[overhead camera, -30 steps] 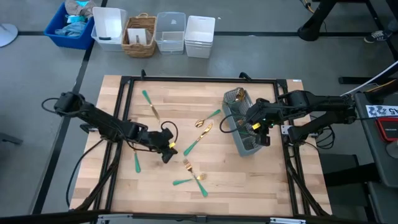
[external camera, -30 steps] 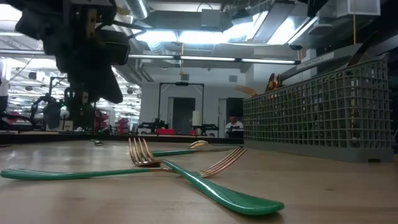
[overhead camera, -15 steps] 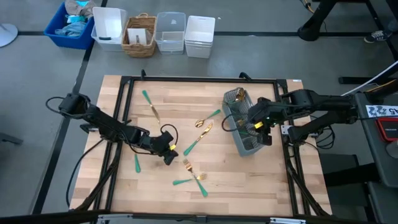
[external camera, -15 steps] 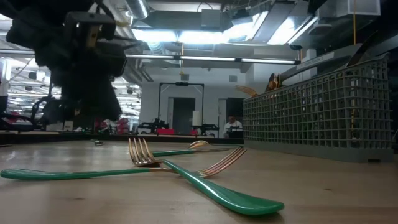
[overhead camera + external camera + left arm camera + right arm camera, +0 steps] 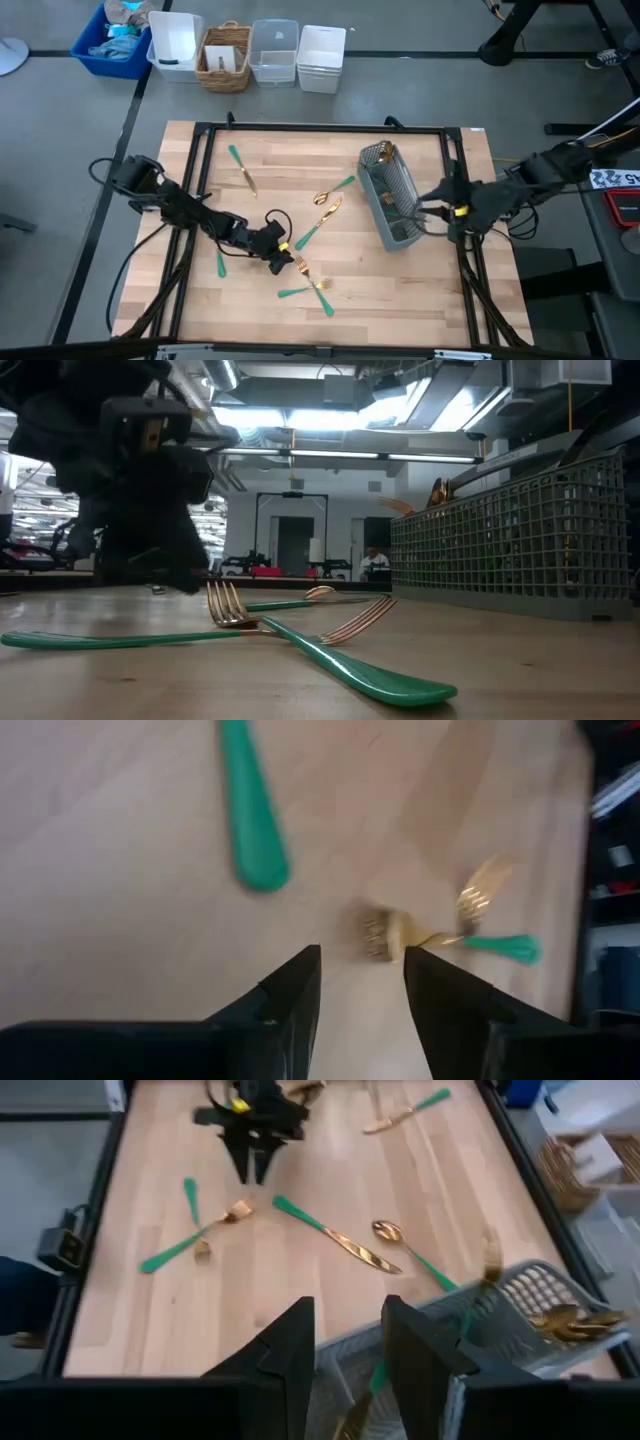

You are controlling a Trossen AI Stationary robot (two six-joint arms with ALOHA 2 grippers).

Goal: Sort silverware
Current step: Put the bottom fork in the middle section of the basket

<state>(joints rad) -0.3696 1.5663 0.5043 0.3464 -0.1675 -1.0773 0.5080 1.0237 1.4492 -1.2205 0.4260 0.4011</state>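
I have the left gripper (image 5: 283,262) low, jaws parted, just beside the crossed forks (image 5: 308,280) near the table's front middle. The right gripper (image 5: 432,207) is drawing back, open and empty, from the caddy (image 5: 392,196) (some silverware is inside). I want one gold fork head centred between the fingers before closing, without nudging its neighbour.

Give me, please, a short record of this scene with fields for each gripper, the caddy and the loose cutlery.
left gripper: open, low over the table, pointing at the crossed forks
right gripper: open, empty, at the caddy's right side
caddy: grey mesh, right half of the table, some cutlery inside
loose cutlery: crossed forks near the front; a spoon and a knife mid-table; one piece toward the back; one green handle behind the left gripper
table: light wood
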